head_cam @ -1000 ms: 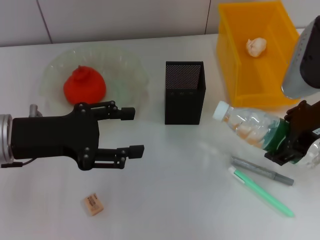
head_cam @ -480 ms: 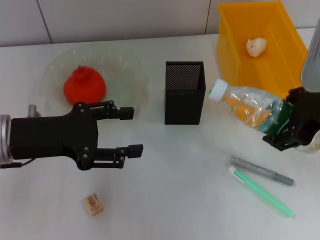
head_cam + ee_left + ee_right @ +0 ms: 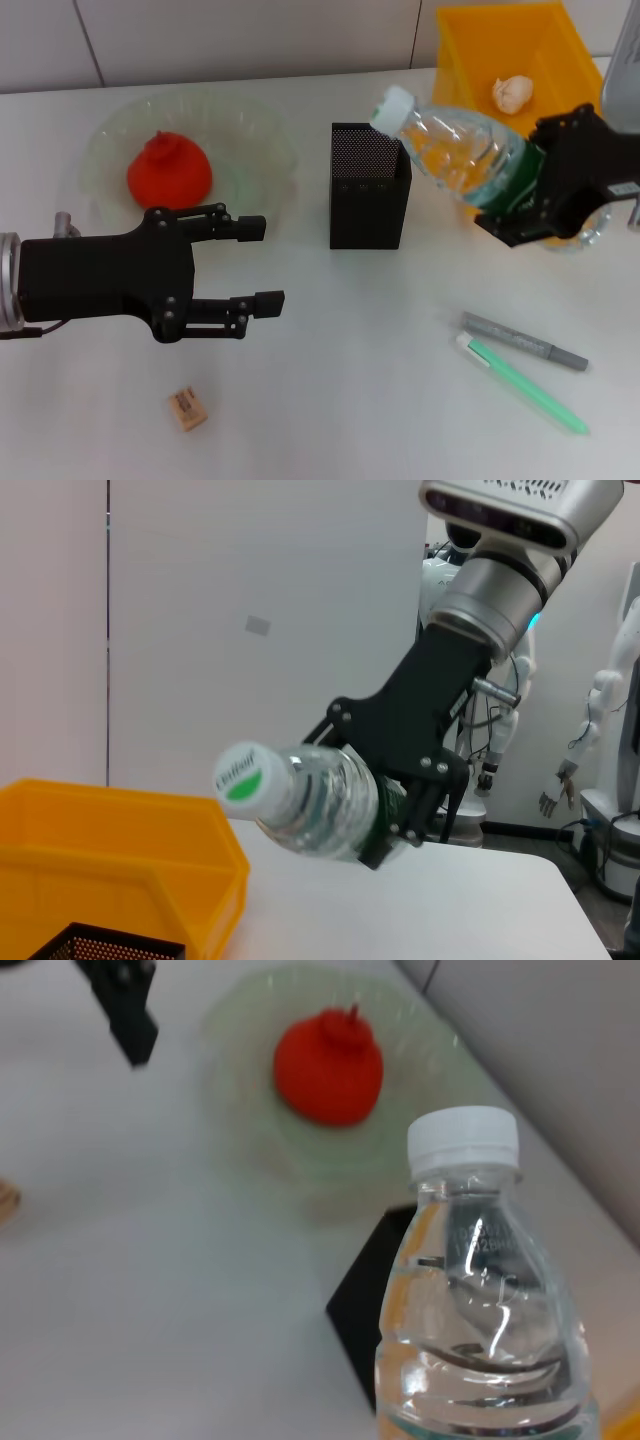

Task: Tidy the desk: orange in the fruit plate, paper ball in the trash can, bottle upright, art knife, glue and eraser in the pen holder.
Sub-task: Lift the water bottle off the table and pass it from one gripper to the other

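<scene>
My right gripper is shut on the bottle at its green label. It holds the bottle tilted in the air, white cap toward the pen holder, in front of the trash can. The paper ball lies in the trash can. The orange rests in the fruit plate. My left gripper hovers open between the plate and the eraser. A grey pen-shaped thing and a green one lie at the front right; which is art knife or glue I cannot tell.
The left wrist view shows the bottle held by the right gripper to the right of the yellow bin. In the right wrist view the bottle fills the foreground, with the orange and the black mesh cup behind.
The right gripper has lifted the bottle off the table and carried it up and back toward the yellow bin, its cap rising. The left arm has stayed put.
</scene>
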Motion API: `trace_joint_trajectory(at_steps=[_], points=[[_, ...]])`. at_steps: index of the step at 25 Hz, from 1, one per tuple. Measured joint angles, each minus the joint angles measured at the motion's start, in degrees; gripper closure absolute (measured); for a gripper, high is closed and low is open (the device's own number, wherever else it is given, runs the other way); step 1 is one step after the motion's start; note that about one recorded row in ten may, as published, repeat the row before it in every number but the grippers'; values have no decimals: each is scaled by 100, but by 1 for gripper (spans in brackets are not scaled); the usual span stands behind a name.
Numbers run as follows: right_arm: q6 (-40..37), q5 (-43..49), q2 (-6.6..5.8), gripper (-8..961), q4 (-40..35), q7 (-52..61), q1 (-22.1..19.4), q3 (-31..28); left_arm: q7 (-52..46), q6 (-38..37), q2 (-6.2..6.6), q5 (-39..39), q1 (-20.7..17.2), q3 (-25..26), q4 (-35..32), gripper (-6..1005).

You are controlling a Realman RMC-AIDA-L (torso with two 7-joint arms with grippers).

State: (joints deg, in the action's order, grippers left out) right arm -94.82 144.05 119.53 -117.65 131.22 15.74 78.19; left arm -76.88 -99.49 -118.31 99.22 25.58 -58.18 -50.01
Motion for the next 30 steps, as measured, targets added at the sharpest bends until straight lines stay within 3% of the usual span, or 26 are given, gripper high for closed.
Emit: trace_joint_trajectory(at_steps=[5, 13, 18, 25, 27, 30], points=[[342, -768, -18, 193, 9, -228, -20, -432, 18, 0, -10, -6, -1, 0, 1, 211], [1128, -2482, -1, 192, 432, -1252, -533, -995, 32, 47, -22, -31, -1, 73, 15, 211], [1203, -3595, -13, 192, 1316, -2024, -645, -1482, 44, 120, -22, -148, 18, 148, 117, 212], [1165, -4692, -17, 193, 2664, -3080, -645, -1689, 44, 339, -30, -308, 39, 159, 177, 212], [1142, -4935, -21, 193, 3087, -3339, -608, -1744, 44, 524, -15, -889, 23, 267, 451, 211], [1138, -5205, -23, 193, 3587, -3723, -566, -1749, 43, 566, -18, -1165, 2, 507, 632, 211]])
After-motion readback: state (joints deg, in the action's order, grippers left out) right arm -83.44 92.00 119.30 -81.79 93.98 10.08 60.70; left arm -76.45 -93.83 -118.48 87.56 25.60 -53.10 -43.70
